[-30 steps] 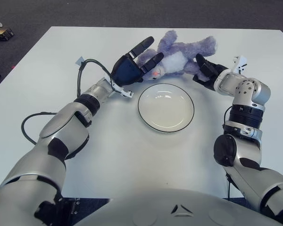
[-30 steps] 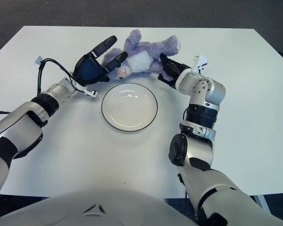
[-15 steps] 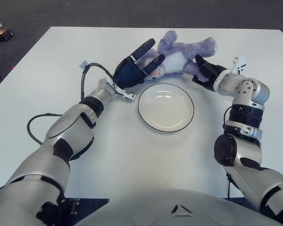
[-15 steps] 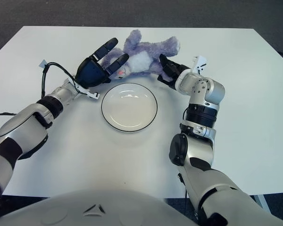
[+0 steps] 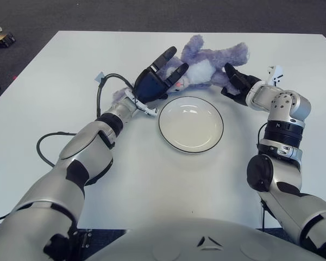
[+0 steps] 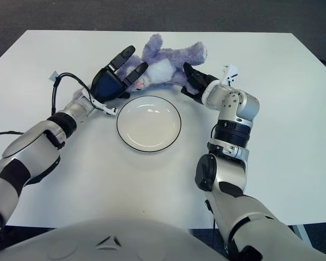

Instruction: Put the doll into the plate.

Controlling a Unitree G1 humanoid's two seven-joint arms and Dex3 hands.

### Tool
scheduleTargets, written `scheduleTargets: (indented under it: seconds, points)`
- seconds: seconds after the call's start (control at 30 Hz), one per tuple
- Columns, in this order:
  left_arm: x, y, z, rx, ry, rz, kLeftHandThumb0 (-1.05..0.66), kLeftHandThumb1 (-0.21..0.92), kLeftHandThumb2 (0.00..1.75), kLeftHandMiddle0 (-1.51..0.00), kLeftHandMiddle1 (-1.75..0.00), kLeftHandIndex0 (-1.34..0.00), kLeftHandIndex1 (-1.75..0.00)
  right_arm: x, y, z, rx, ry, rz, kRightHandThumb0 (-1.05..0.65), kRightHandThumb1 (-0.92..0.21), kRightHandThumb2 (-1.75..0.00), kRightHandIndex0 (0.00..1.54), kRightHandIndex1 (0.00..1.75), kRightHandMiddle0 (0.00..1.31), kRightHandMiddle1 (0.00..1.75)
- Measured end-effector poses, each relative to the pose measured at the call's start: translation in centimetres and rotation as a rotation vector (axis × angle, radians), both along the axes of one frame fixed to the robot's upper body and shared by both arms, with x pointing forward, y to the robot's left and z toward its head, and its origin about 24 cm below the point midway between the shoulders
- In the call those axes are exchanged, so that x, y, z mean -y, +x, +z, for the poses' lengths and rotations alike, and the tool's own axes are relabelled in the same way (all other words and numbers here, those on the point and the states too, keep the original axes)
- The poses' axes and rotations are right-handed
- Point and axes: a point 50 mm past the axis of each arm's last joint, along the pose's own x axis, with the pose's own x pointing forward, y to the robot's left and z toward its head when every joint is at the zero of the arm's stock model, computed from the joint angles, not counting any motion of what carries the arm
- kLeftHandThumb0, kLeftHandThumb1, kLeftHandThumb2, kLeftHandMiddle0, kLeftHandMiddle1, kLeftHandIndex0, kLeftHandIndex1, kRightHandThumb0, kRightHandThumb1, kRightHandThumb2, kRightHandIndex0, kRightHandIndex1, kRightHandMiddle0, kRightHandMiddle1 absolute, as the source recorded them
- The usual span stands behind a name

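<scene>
- Now the left hand [image 5: 155,81], fingers spread, is seen slightly nearer the doll [image 5: 209,64] than before.
- The right hand's [image 5: 236,82] fingers are nearly closed; the plate [image 5: 191,124] is unchanged.

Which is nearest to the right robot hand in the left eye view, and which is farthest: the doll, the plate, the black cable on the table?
From the right robot hand:
1. Doll, right beside its fingers, at the table's far side.
2. Plate, nearer the robot, in the middle.
3. Black cable, far on the left, by the left robot hand.
</scene>
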Motion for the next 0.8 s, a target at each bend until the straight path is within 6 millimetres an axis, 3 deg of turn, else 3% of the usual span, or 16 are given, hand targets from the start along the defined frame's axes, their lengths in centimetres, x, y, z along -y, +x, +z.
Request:
scheduleTargets:
  seconds: [0.27,0.53,0.8]
  points:
    - [0.2,0.5,0.1,-0.193,-0.076,0.026,-0.83,0.84,0.00,-0.09,0.00,-0.15,0.00,-0.6,-0.4,1.0,0.046,0.020,0.031,0.12,-0.73,-0.41,0.79,1.75,0.62,1.75]
    - [0.3,0.6,0.1,-0.245,-0.094,0.029,-0.84,0.83,0.00,-0.09,0.00,-0.15,0.00,-0.7,-0.6,1.7,0.082,0.024,0.040,0.12,-0.73,-0.41,0.79,1.75,0.62,1.75]
    - [0.4,1.0,0.3,-0.408,-0.147,0.054,-0.93,0.86,0.01,-0.08,0.00,-0.16,0.00,-1.2,-1.4,2.1,0.123,0.032,0.051,0.12,-0.72,-0.42,0.80,1.75,0.62,1.75]
